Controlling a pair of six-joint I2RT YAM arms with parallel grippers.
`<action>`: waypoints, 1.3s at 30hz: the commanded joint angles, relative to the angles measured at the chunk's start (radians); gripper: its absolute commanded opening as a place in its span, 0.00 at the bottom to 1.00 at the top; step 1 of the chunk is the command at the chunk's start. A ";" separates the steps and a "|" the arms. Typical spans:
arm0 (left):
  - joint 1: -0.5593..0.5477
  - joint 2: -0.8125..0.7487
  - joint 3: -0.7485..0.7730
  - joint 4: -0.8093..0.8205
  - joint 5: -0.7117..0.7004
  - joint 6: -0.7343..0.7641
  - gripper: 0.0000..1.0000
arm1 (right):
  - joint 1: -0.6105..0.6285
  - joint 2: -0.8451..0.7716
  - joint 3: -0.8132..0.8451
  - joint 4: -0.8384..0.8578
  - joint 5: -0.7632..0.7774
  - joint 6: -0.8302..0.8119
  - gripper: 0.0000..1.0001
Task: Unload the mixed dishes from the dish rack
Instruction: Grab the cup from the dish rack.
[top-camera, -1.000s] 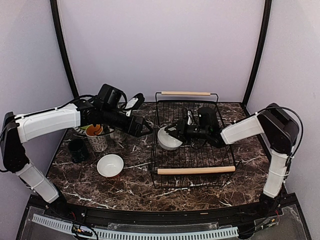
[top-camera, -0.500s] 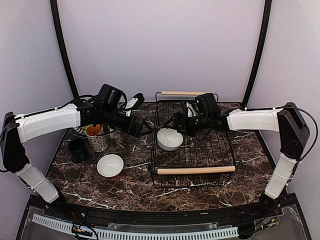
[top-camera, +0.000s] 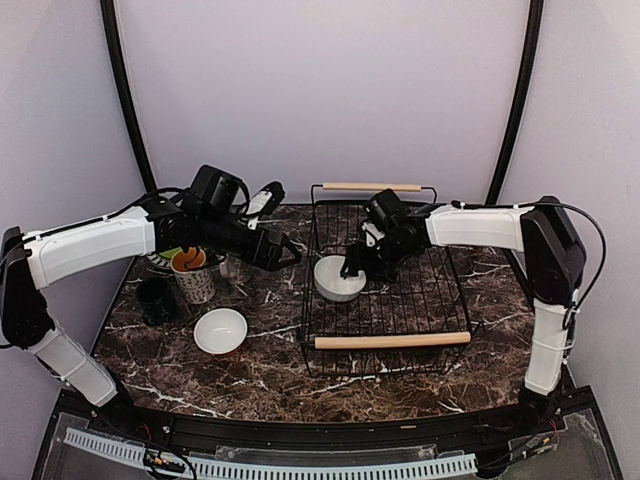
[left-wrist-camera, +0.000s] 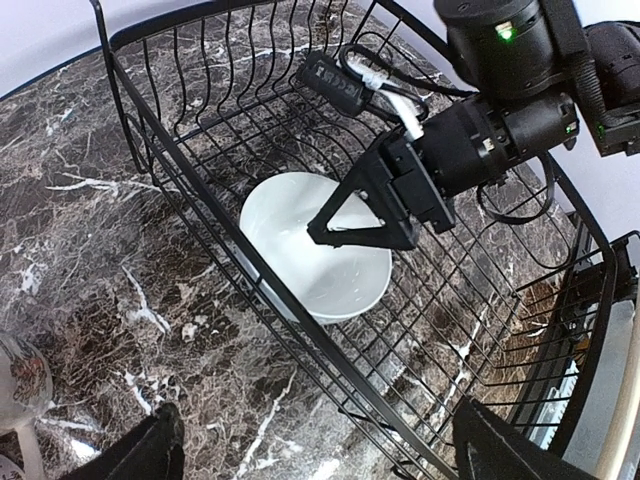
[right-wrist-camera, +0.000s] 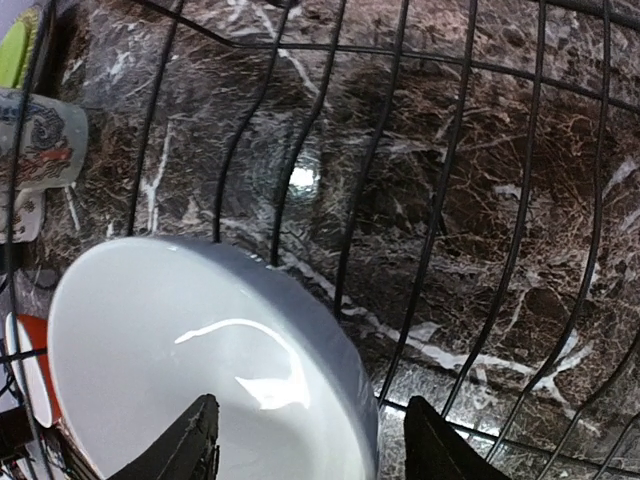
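The dish rack holds one white bowl lying upright against its left wall. My right gripper hangs open over the bowl's right rim. In the right wrist view one finger is inside the bowl and the other stands outside it, the gripper straddling the rim. My left gripper is open just outside the rack's left wall, with nothing between its fingers. From the left wrist view the bowl and the right gripper show through the wires.
On the marble left of the rack stand a second white bowl, a small dark green cup and a patterned mug with orange inside. Plates lie partly hidden under my left arm. Two wooden handles top the rack's ends.
The bowl went from tilted at the right gripper to lying flat in the rack. The right gripper opened, drew back right, then came back over the bowl's rim. The left arm barely shifted.
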 joint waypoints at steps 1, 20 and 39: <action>-0.005 -0.051 0.007 -0.020 -0.017 0.019 0.92 | 0.021 0.054 0.049 -0.049 0.050 -0.003 0.58; -0.004 -0.183 -0.083 0.107 -0.023 0.013 0.93 | 0.037 -0.028 -0.045 0.042 0.127 0.018 0.08; -0.004 -0.377 -0.207 0.255 -0.129 0.051 0.96 | 0.048 -0.263 -0.060 0.058 0.230 -0.099 0.00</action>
